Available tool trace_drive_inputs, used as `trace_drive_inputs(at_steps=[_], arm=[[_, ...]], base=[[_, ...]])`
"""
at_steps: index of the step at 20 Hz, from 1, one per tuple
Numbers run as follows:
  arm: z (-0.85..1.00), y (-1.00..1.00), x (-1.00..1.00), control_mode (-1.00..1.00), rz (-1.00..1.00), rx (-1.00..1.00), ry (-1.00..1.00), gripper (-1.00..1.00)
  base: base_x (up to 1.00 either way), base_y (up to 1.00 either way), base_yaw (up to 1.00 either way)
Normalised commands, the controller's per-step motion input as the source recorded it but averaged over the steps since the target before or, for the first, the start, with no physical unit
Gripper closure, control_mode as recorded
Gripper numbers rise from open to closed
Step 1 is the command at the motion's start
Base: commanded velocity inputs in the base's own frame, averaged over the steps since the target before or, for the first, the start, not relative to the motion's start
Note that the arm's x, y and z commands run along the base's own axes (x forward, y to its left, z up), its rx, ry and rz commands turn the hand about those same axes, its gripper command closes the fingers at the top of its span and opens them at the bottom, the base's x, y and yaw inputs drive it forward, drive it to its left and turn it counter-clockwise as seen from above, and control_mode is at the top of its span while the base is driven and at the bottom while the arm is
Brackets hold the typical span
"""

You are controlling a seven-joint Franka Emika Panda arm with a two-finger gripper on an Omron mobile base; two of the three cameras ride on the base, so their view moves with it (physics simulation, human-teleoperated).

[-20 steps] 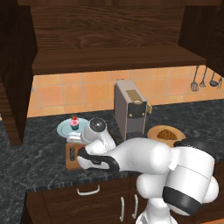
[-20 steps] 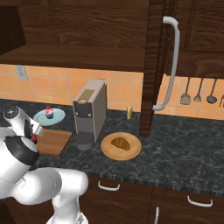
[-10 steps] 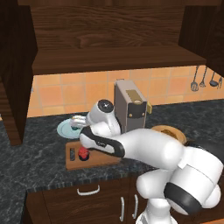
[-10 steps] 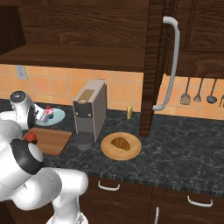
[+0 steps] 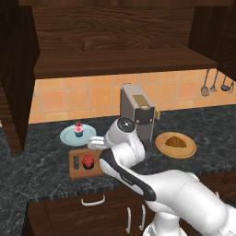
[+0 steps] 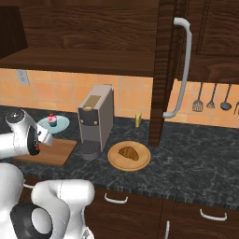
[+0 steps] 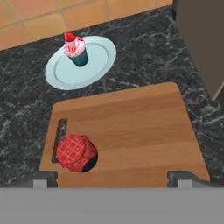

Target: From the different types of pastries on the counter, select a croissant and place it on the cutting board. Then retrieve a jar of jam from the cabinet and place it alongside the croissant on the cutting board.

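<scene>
Upright, the jar of jam [image 7: 76,152] stands lid-up on the cutting board [image 7: 131,131].

Your two base views look down from behind at the same bench [image 5: 41,170]; your hand view hangs close over the cutting board [image 7: 131,127].
</scene>
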Motion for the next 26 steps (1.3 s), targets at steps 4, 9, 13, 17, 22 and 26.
trace_drive_inputs(at_steps=[4, 9, 13, 17, 22, 26], arm=[[0.01, -0.31, 0.04, -1.00, 0.02, 0.00, -0.01, -1.00], [0.48, -0.78, 0.17, -1.00, 0.21, 0.01, 0.00, -1.00], [0.75, -0.89, 0.08, -1.00, 0.24, 0.01, 0.00, -1.00], [0.72, -0.92, 0.01, -1.00, 0.24, 0.00, 0.02, -1.00], [0.34, -0.45, 0.02, -1.00, 0.14, 0.00, 0.02, -1.00], [-0.51, -0.22, -0.12, -1.00, 0.00, -0.16, 0.02, -1.00]], base=[[0.00, 0.00, 0.00], [0.00, 0.00, 0.00], [0.00, 0.00, 0.00], [0.00, 0.00, 0.00], [0.00, 0.00, 0.00], [0.00, 0.00, 0.00]])
